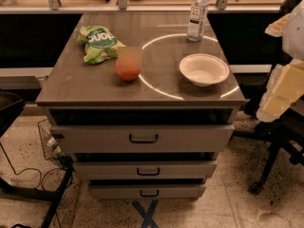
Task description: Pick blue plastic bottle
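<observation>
One blue plastic bottle (pixel 198 13) upright, cap up; gripper (pixel 285 87) at right edge, opening unclear.

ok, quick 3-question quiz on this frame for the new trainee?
1. True or false: the bottle stands upright at the far right of the cabinet top.
2. Which thing lies nearest in front of the bottle? A) bowl B) apple C) green bag
3. Short answer: is the hand in view?

Key: 1 true. 2 A. 3 yes, the hand is in view.
</observation>
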Controlling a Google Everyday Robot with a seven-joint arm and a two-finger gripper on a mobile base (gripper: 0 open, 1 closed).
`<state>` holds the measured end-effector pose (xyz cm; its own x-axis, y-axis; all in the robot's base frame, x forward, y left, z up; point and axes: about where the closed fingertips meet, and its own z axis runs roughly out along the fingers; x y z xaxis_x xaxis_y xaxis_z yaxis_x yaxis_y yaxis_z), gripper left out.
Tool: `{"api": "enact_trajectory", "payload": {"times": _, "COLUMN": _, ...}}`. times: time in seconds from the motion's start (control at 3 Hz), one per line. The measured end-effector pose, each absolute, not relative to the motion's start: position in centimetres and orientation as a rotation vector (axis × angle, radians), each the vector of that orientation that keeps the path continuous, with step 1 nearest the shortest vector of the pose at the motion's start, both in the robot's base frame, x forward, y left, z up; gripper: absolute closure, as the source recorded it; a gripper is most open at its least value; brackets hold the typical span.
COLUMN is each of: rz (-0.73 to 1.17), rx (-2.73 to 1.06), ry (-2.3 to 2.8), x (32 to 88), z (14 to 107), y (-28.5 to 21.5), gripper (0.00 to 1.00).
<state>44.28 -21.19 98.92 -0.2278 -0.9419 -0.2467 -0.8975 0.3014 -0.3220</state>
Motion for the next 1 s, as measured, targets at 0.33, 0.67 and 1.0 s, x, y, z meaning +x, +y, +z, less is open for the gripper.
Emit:
{"api": "enact_trajectory", "payload": {"times": 0.33, "rz": -0.079, "rx": -1.491, "ry": 2.149, "x": 47.4, "z": 95.3, "y": -22.1, "gripper": 0.00}}
{"api": "enact_trajectory", "payload": {"times": 0.67, "rz": 0.003, "rx": -1.317, "ry": 2.087, "x": 50.1, "z": 93.5, "y": -22.8, "gripper": 0.00}}
{"api": "enact_trajectory", "payload": {"times": 1.0, "rz": 0.077, "rx": -1.073, "ry": 1.890, "x": 56.5, "z": 94.6, "y": -24.3, "gripper": 0.00}}
